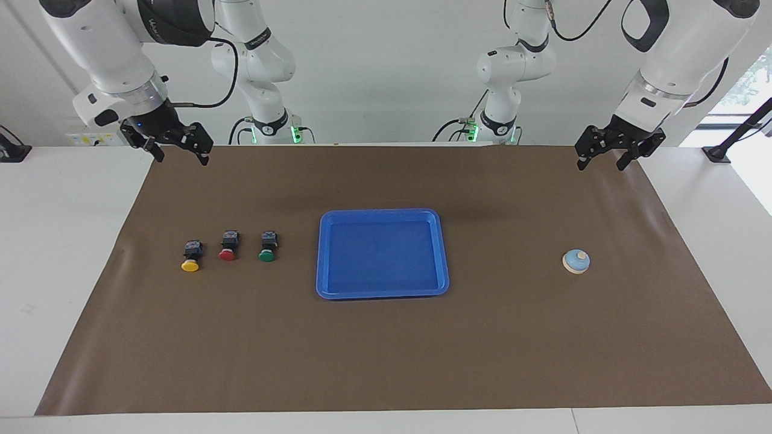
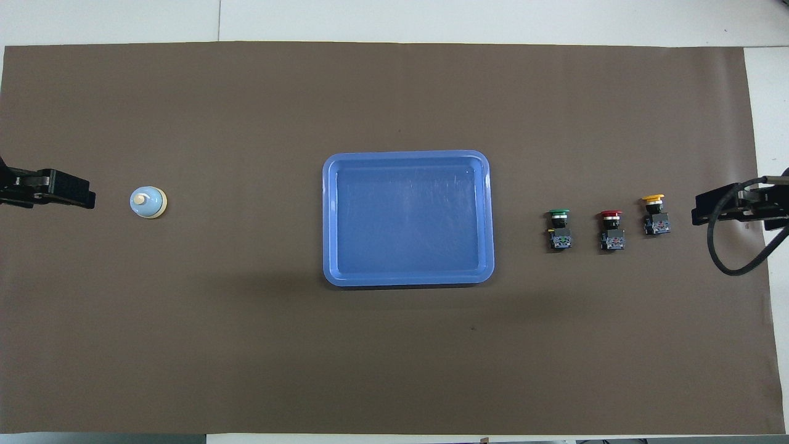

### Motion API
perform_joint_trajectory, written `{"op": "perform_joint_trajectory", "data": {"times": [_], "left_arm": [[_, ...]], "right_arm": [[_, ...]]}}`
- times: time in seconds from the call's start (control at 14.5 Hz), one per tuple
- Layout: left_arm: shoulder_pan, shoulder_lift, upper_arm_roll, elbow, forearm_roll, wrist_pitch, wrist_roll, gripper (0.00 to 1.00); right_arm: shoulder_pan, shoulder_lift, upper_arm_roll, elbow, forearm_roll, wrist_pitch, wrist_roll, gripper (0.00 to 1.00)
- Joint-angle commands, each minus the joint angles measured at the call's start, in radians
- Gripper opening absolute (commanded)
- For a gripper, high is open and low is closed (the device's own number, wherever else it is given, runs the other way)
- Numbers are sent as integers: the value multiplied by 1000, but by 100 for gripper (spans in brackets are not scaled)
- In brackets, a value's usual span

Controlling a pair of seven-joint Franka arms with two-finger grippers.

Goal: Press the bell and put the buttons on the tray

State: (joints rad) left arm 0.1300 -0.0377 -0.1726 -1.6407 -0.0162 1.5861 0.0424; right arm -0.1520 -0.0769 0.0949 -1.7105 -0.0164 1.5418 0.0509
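At overhead view's edges, both arms cropped.

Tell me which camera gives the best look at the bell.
The overhead view: the bell shows its whole round blue dome, cream rim and knob from straight above. The facing view shows it smaller and slanted, its knob still visible.

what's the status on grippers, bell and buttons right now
Left gripper and right gripper open, raised, holding nothing. Bell not touched; three buttons on the mat, tray empty. Nothing in the way.
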Motion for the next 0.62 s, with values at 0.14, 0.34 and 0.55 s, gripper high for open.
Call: {"op": "perform_joint_trajectory", "data": {"times": [0.14,0.34,0.55], "left_arm": [[11,53,10,1,35,38,-4,0],[43,125,10,2,35,110,8,0],[88,209,12,4,35,190,7,0]], "right_arm": [[-11,-23,3,-27,18,9,-16,100],[-11,-23,3,-27,18,9,-16,100],[-11,-23,3,-27,18,9,-16,100]]}}
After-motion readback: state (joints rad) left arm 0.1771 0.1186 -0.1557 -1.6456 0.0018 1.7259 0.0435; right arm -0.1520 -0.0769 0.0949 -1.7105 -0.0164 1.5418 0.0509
